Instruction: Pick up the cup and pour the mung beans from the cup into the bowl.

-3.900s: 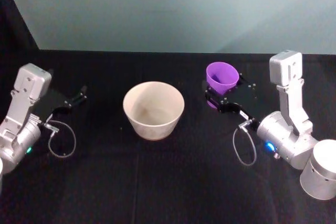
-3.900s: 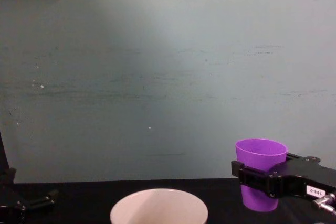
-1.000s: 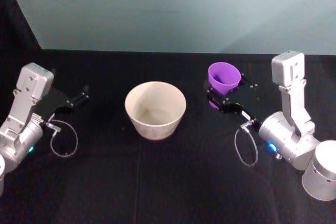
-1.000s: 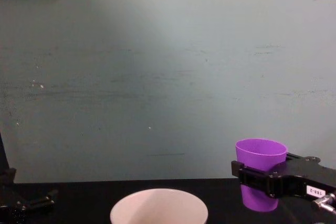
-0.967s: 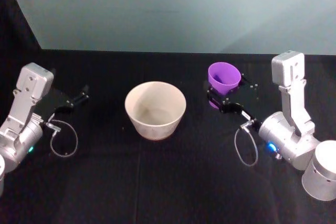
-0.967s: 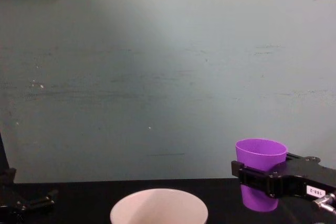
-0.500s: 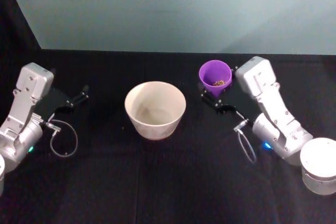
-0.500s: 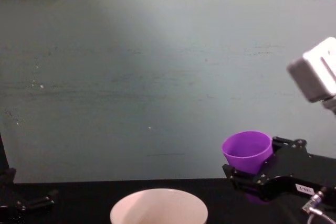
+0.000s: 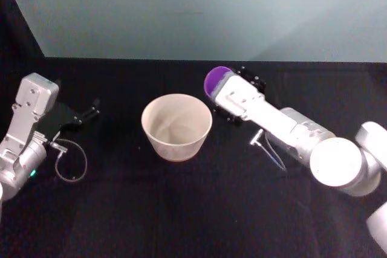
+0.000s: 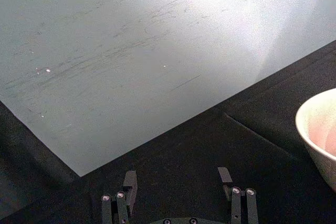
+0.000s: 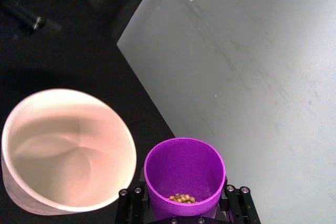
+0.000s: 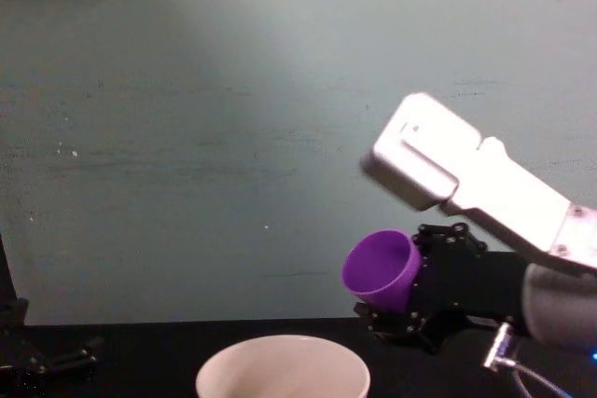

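Observation:
The purple cup point(image 12: 381, 270) hangs tilted above the table, its mouth leaning toward the off-white bowl point(image 12: 280, 366). My right gripper point(image 12: 410, 286) is shut on the cup's body, just right of the bowl's rim. In the right wrist view a small heap of mung beans point(image 11: 181, 198) lies inside the cup point(image 11: 184, 171), beside the bowl point(image 11: 125, 153). From the head view the cup point(image 9: 215, 79) is partly hidden behind my right wrist, at the bowl's point(image 9: 175, 143) far right. My left gripper point(image 9: 91, 108) hangs open above the table at the left, with nothing between its fingers point(image 10: 128, 180).
A black cloth covers the table point(image 9: 181, 209), and a pale green wall point(image 12: 233, 137) stands behind it. A loose cable loop point(image 9: 69, 164) hangs by my left arm. The bowl's edge point(image 10: 320, 135) shows in the left wrist view.
My right arm has carried the cup left toward the bowl and tipped it toward the bowl. The left arm has stayed put.

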Available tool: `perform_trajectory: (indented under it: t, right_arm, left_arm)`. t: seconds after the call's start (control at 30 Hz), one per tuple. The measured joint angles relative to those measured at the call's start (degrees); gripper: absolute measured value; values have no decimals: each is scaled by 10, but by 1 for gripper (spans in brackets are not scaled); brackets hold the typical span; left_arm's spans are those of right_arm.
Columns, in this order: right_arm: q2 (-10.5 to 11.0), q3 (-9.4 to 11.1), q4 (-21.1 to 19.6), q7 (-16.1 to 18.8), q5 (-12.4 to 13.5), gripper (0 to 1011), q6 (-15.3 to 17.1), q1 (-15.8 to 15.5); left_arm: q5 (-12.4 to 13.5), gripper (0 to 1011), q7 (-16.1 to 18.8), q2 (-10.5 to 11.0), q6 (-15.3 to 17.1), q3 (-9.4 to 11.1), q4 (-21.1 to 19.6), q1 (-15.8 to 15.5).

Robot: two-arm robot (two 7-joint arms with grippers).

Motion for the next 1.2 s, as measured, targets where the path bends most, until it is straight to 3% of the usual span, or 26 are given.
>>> perform_trajectory:
  t: [0.1, 0.57, 0.63, 0.67, 0.87, 1.2]
  right_arm:
    - [-3, -17, 5, 4, -34, 718, 12, 16]
    - [-11, -55, 9, 14, -125, 718, 23, 42]
    - [-11, -69, 7, 18, -155, 718, 29, 49]
    - [-11, -69, 7, 18, -155, 718, 29, 49]
    - [-10, -94, 4, 27, -212, 718, 41, 61]
    - [-16, -120, 13, 36, -274, 718, 49, 71]
  left_arm:
    - [0, 1000, 0, 0, 0, 0, 0, 0]
    - [0, 1000, 0, 0, 0, 0, 0, 0]
    - [0, 1000, 0, 0, 0, 0, 0, 0]
    - [0, 1000, 0, 0, 0, 0, 0, 0]
    - [0, 1000, 0, 0, 0, 0, 0, 0]
    - [0, 1000, 0, 0, 0, 0, 0, 0]
